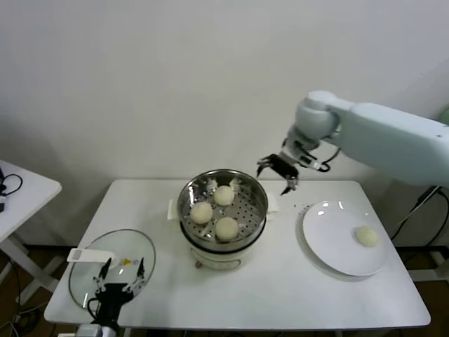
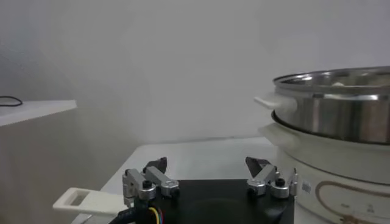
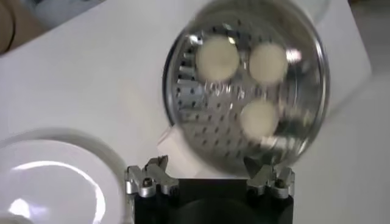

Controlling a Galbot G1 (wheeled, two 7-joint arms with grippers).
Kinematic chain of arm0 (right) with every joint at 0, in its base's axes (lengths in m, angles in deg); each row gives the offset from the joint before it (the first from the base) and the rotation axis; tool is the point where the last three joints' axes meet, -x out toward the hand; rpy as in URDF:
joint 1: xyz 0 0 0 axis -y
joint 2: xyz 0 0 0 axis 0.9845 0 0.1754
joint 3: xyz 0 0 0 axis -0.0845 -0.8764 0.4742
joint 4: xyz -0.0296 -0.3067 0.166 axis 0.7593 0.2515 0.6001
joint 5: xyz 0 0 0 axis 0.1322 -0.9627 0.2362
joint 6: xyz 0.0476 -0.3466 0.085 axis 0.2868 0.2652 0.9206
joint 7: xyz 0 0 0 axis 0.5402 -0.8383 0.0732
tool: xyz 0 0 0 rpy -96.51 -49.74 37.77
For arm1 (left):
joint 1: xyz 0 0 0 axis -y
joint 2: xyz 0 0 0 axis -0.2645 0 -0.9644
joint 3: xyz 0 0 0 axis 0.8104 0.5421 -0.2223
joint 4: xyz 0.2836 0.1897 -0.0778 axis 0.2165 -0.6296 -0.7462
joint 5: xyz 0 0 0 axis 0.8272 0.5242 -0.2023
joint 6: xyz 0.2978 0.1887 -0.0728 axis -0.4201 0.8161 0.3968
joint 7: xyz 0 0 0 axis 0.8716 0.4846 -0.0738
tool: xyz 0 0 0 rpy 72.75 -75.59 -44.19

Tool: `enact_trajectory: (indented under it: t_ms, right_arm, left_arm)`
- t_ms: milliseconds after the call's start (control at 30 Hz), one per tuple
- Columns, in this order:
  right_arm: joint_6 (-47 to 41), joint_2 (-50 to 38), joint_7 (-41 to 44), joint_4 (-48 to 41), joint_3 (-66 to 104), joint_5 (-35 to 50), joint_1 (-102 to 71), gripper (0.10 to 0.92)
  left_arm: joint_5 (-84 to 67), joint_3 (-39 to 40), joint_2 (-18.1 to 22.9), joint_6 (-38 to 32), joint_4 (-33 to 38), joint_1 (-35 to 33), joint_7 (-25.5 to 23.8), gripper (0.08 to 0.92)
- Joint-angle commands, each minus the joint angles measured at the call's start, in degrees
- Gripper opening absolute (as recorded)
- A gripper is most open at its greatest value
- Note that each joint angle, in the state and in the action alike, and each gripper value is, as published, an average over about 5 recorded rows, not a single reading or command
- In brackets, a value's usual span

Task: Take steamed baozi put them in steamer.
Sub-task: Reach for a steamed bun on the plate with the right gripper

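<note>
Right gripper (image 1: 276,173): wide open, empty | steamer (image 1: 223,242): 3 baozi (image 1: 226,227)

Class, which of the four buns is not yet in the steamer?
The bun lying alone on the white plate; the other three sit in the steamer.

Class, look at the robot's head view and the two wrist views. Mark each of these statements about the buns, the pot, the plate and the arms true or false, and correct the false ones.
1. Three steamed baozi lie in the steamer. True.
2. The white plate is bare. False: one bun lies on it.
3. The right gripper carries a bun. False: its jaws are open and hold nothing, in the air behind the steamer's right edge.
4. The glass lid lies on the table left of the steamer. True.
5. The left gripper hangs over the plate. False: it sits low over the lid, jaws open.
</note>
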Motion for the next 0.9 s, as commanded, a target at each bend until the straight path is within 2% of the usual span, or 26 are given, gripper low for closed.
enact_trajectory:
  t_ms: [33, 233, 333, 567, 833, 900]
  right_arm:
    - [-10.46, -21.30, 1.33, -7.80, 11.13, 2.29, -13.59, 0.823]
    - [-0.03, -21.91, 2.58, -15.68, 34.18, -18.32, -35.01, 0.823]
    - [1.92, -20.72, 3.06, -18.05, 40.82, -23.88, -42.31, 0.823]
    - [3.84, -15.76, 3.12, -22.18, 48.62, -31.38, -49.80, 0.823]
    - [2.68, -11.66, 2.02, -25.56, 46.45, -30.98, -50.40, 0.823]
    - [3.64, -10.21, 1.14, -27.16, 47.14, -33.11, -50.21, 0.823]
  left_arm:
    - [-0.28, 0.28, -0.10, -0.28, 0.38, 1.26, -0.36, 0.823]
    - [0.29, 0.48, 0.11, -0.08, 1.28, 1.22, -0.78, 0.823]
    - [0.62, 0.42, 0.33, -0.07, 1.55, 0.88, -0.81, 0.823]
    - [1.24, 0.24, 0.90, -0.09, 1.73, 0.21, -0.73, 0.823]
    - [1.71, 0.44, 1.30, 0.20, 1.98, 0.41, -0.16, 0.823]
    - [1.89, 0.55, 1.41, 0.21, 2.04, 0.39, -0.17, 0.823]
